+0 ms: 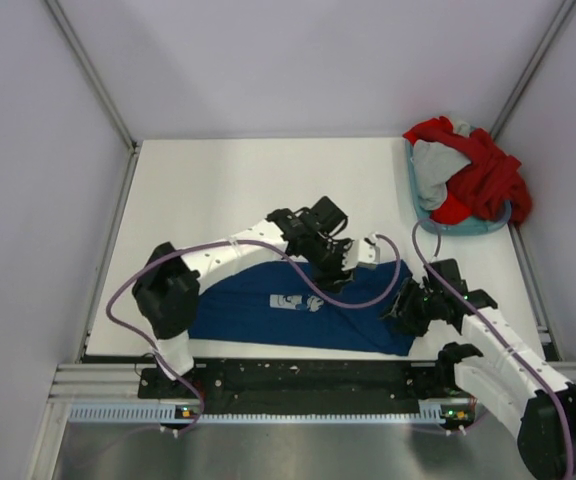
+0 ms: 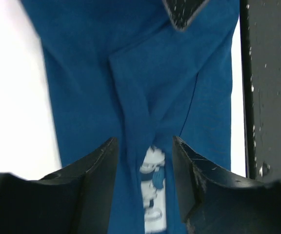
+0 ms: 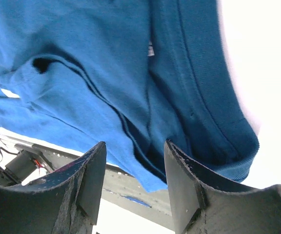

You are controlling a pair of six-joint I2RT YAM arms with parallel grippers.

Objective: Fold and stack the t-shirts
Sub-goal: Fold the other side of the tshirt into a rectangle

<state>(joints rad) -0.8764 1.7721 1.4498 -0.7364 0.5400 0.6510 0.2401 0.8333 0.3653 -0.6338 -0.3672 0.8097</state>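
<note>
The navy blue t-shirt (image 1: 258,312) lies spread along the table's near edge, its pale mouse print (image 1: 294,302) facing up. My left gripper (image 1: 340,262) hangs open over the shirt's far right part. In the left wrist view a raised fold of the navy shirt (image 2: 145,73) and the print (image 2: 152,195) show between the fingers of the left gripper (image 2: 144,151). My right gripper (image 1: 408,308) is open at the shirt's right end. In its wrist view, the right gripper (image 3: 134,151) has the shirt's hemmed corner (image 3: 155,170) between its fingers. A red shirt (image 1: 488,180) and a grey shirt (image 1: 436,165) lie heaped in the basket.
The light blue plastic basket (image 1: 468,228) stands at the table's far right corner. A black rail (image 1: 308,375) runs along the near edge under the shirt's hem, and it shows as the rail (image 2: 272,97) in the left wrist view. Pale walls enclose the white table (image 1: 248,190).
</note>
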